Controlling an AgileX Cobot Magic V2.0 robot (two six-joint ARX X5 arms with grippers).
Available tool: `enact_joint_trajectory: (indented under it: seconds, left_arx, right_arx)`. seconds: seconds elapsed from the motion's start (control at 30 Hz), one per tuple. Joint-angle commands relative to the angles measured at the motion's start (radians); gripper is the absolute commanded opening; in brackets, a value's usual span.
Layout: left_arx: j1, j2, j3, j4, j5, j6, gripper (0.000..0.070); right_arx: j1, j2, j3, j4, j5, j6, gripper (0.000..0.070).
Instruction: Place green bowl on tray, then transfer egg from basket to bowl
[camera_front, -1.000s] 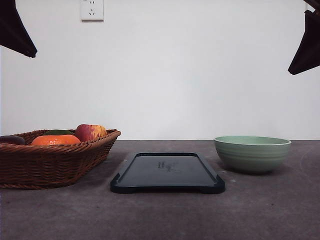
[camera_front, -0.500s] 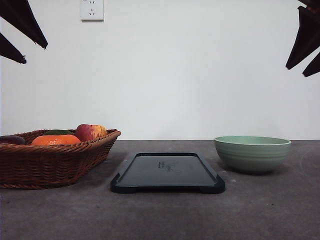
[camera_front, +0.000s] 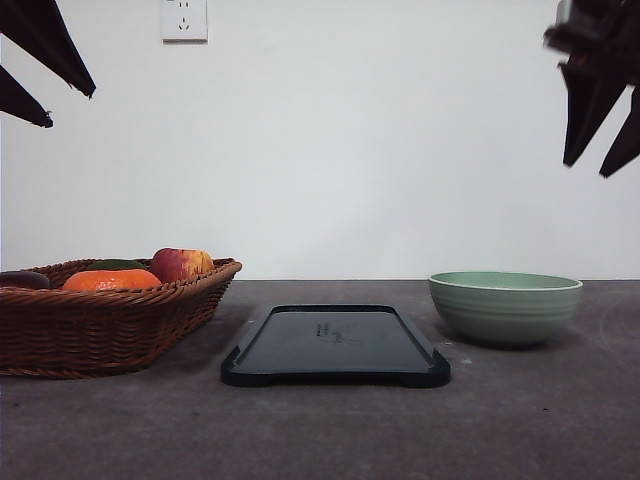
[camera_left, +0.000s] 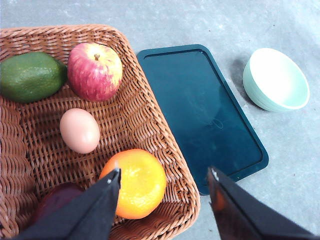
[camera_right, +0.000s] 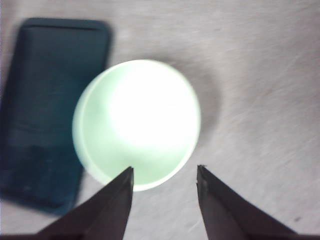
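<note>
While both grippers are held high over the table (camera_front: 320, 430), their jaws are spread wide and nothing is gripped. Beneath the right gripper (camera_right: 165, 175) the bowl (camera_right: 137, 122) is seen, beside the tray (camera_front: 335, 345). Below the left gripper (camera_left: 165, 177), the egg (camera_left: 79, 130) is kept in the basket (camera_left: 150, 135).

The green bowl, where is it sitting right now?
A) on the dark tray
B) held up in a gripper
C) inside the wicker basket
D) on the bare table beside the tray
D: the green bowl rests on the table to the right of the tray, which lies bare.
</note>
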Motion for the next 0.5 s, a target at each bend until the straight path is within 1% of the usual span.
enact_joint_trajectory:
  seconds: [0.0, 0.47]
  left_arx:
    - [-0.002, 0.008, 0.025, 0.005, 0.006, 0.002, 0.035]
    - [-0.002, 0.008, 0.025, 0.015, 0.006, 0.002, 0.035]
  right_arx:
    - [0.002, 0.046, 0.028, 0.001, 0.015, -0.029, 0.025]
    - [0.004, 0.245, 0.033, 0.062, 0.019, -0.043, 0.025]
